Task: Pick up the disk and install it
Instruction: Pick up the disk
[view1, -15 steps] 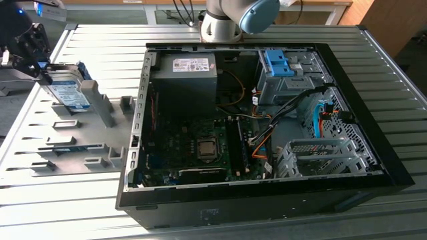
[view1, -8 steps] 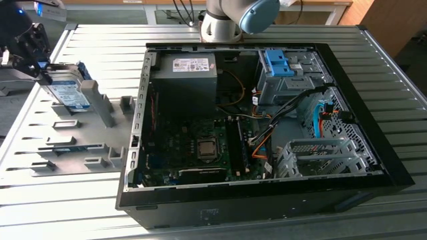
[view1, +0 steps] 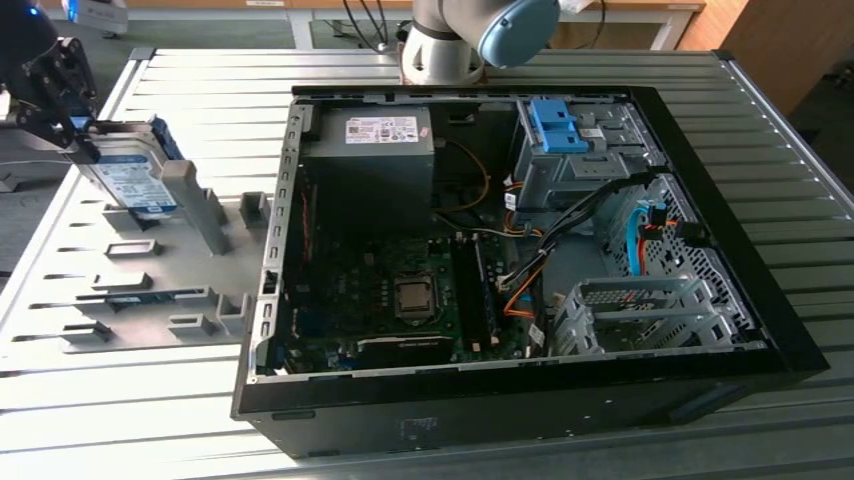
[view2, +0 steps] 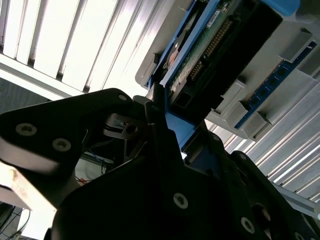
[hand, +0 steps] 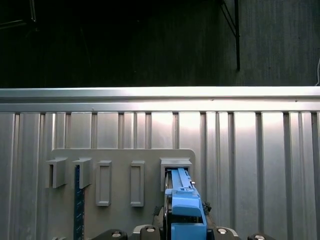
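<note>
**Pincer clamped on the disk at the grey holder**

In the exterior view the black pincer sits at the far left of the exterior view, over the slatted metal table. Its fingers are closed on the upper end of the disk. The disk stands on edge and leans a little, with its white-and-blue label facing the camera and its blue carrier along the edges.

The lower end of the disk is at a slot in the grey holder plate that lies flat on the table. Whether that end is clear of the slot cannot be told. In the first wrist view the blue carrier edge of the disk runs from between the fingers to the raised slot of the holder plate. A thin dark blue strip stands in another slot of the plate. In the second wrist view a black finger presses against the disk's connector end.

The open computer case lies on its side well apart from the disk, toward the exterior view's right. Inside it are the power supply, the motherboard, a blue bracket on the drive bay and a perforated metal cage. The arm's base stands behind the case.
</note>
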